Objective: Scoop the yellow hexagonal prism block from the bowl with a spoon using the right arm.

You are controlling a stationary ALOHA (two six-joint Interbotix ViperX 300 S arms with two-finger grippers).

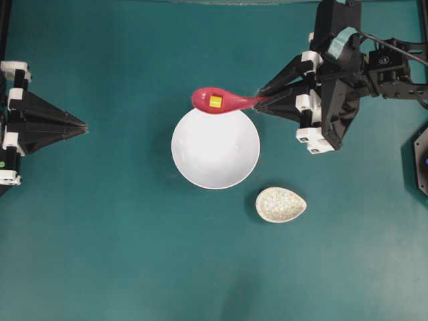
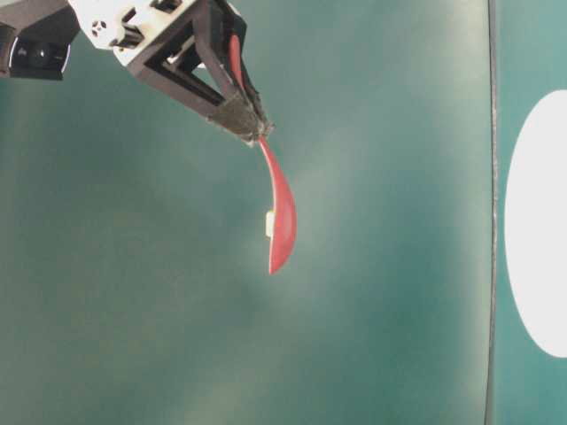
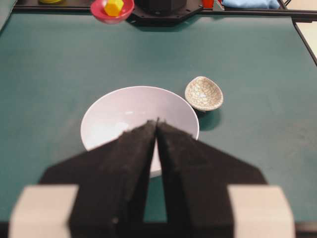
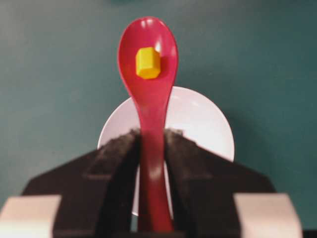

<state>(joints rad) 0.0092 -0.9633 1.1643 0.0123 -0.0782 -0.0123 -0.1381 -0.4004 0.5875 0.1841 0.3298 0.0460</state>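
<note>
A: Overhead view, item one: right arm (image 1: 334,73), reaching in from the right edge, its right gripper (image 1: 262,101) pointing left and slanting down. Holding?

B: Clamped on the handle of the spoon (image 1: 221,101). The scoop lies straight out ahead of the tips, over the far rim of the bowl (image 1: 215,148). The yellow hexagonal prism block (image 1: 215,101) sits in the scoop.

A: Surface?

B: Teal table mat (image 1: 100,234). A speckled spoon rest (image 1: 281,204) lies below and just beside the right gripper's line, apart from the bowl. The left gripper (image 1: 83,125) sits at the left edge, well apart from everything, tips together.

A: Table-level view?

B: Right gripper (image 2: 252,128) enters at the top left, jaws closed on the spoon's (image 2: 282,208) handle. The scoop hangs clear beyond the tips, in the air. Only a pale sliver of the block (image 2: 268,224) shows at the scoop's edge.

A: Left wrist view?

B: Left gripper (image 3: 157,124), fingers meeting at the tip, holding nothing. The bowl (image 3: 124,111) lies just ahead of it, the spoon rest (image 3: 204,93) farther and to the right. Spoon (image 3: 112,11) and block (image 3: 114,7) are far ahead, at the top edge.

A: Right wrist view?

B: Right gripper (image 4: 151,134), pads pressed on both sides of the spoon's (image 4: 148,99) handle. The block (image 4: 147,63) rests in the scoop ahead. The bowl (image 4: 198,124) is below, behind the handle.
</note>
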